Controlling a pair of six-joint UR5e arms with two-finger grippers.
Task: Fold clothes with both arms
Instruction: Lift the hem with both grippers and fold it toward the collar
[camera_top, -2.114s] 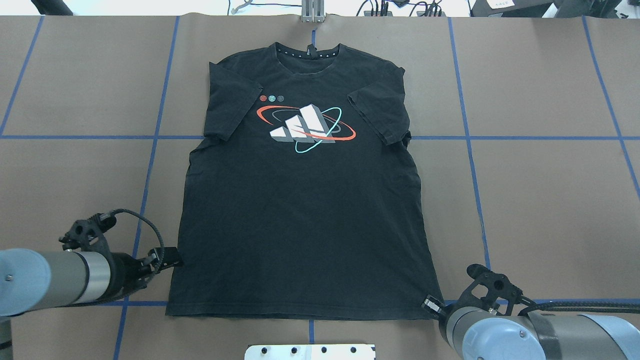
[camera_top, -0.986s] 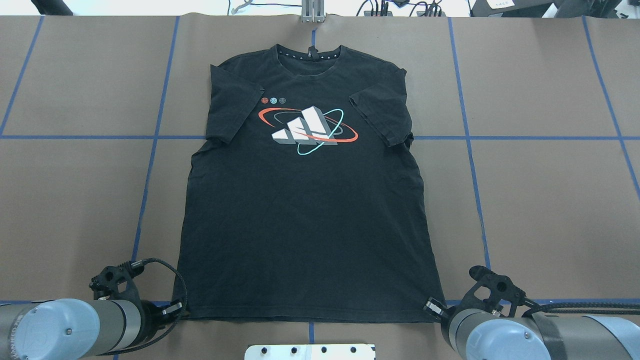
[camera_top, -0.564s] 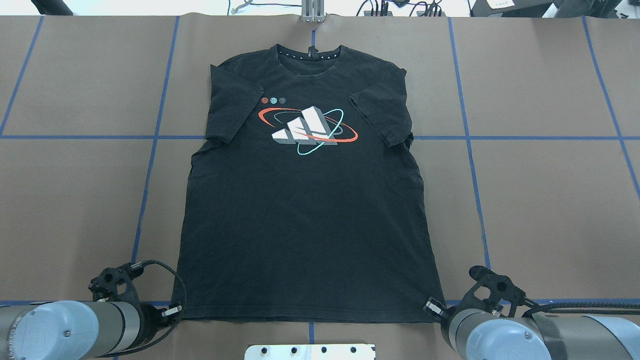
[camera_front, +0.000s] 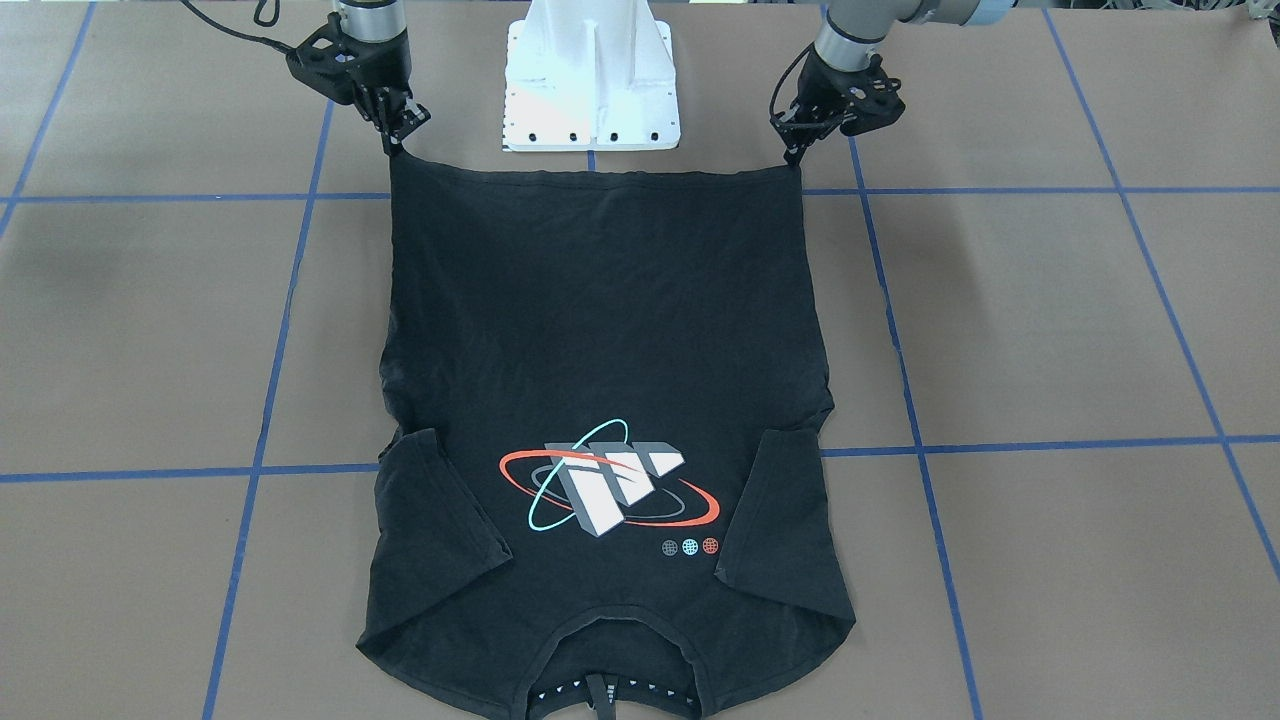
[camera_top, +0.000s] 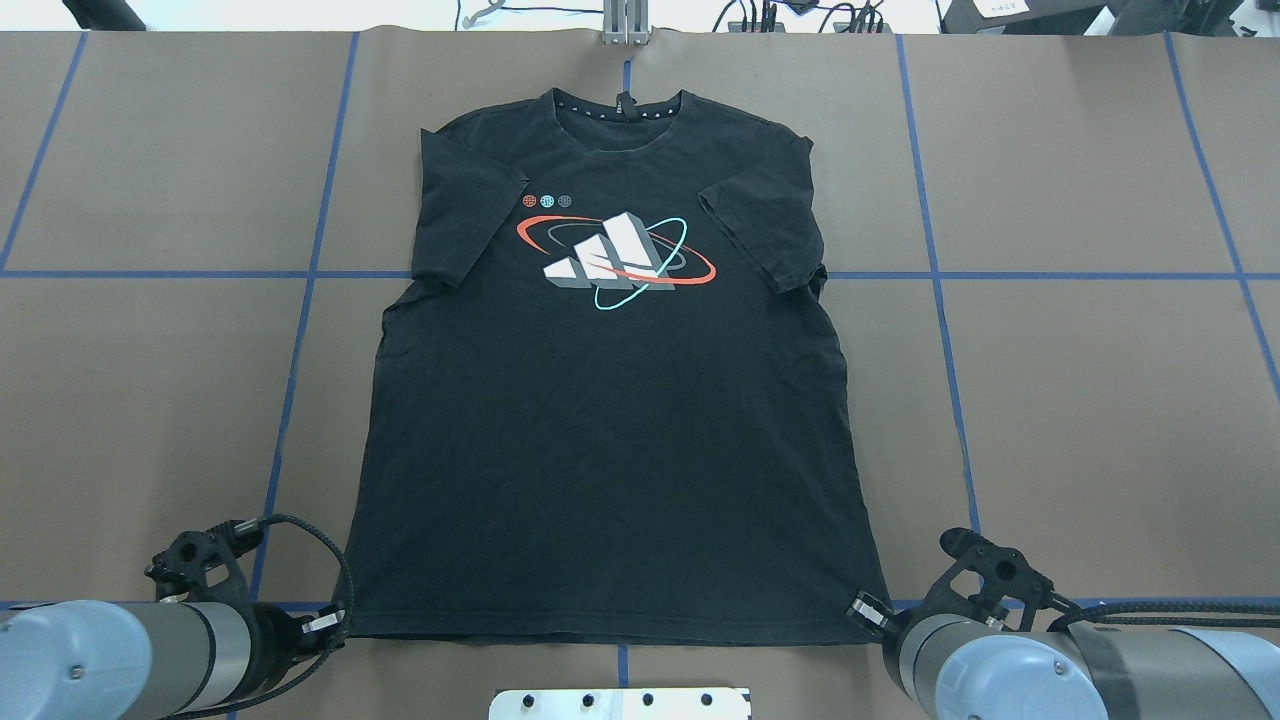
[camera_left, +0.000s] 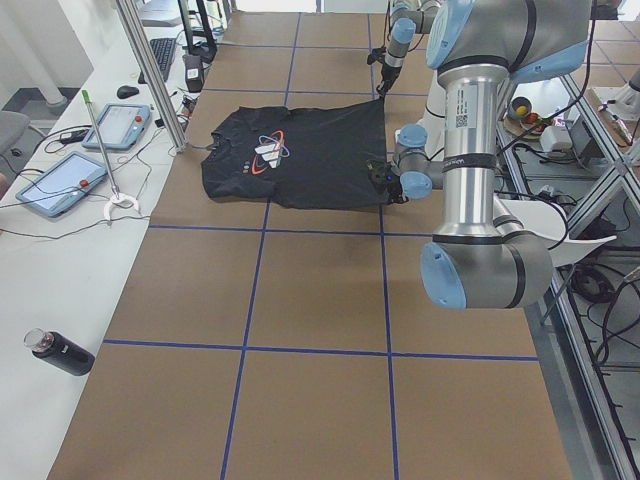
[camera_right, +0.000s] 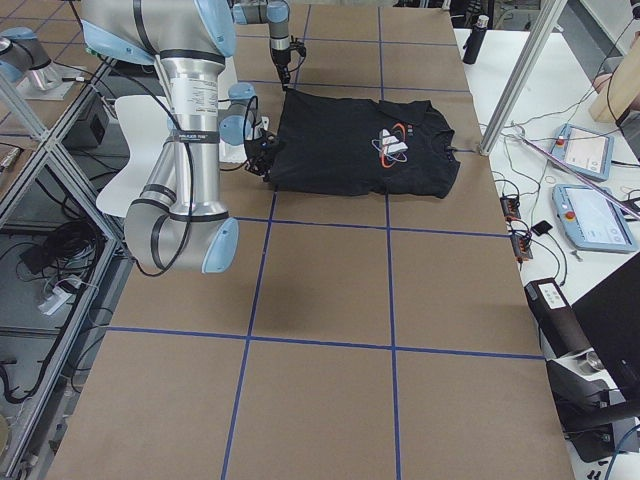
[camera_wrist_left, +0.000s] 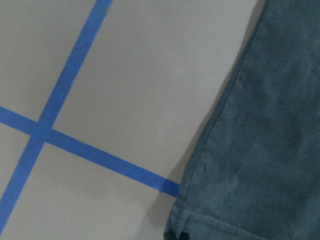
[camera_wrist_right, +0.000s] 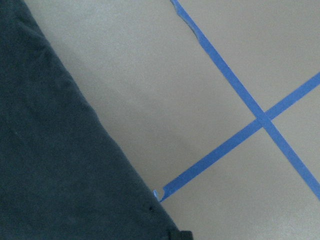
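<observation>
Closed with the left gripper on one hem corner of the black T-shirt, and with the right gripper on the other corner. Stretched straight along the hem between them, just in front of the white base. Spread flat and print-up on the brown table, collar toward the far side, sleeves lying inward over the chest, amid blue tape lines.

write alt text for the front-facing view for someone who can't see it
A black T-shirt lies flat, print up, on a brown table, collar nearest the camera. The left pincer and right pincer each pinch a hem corner near the white base.
</observation>
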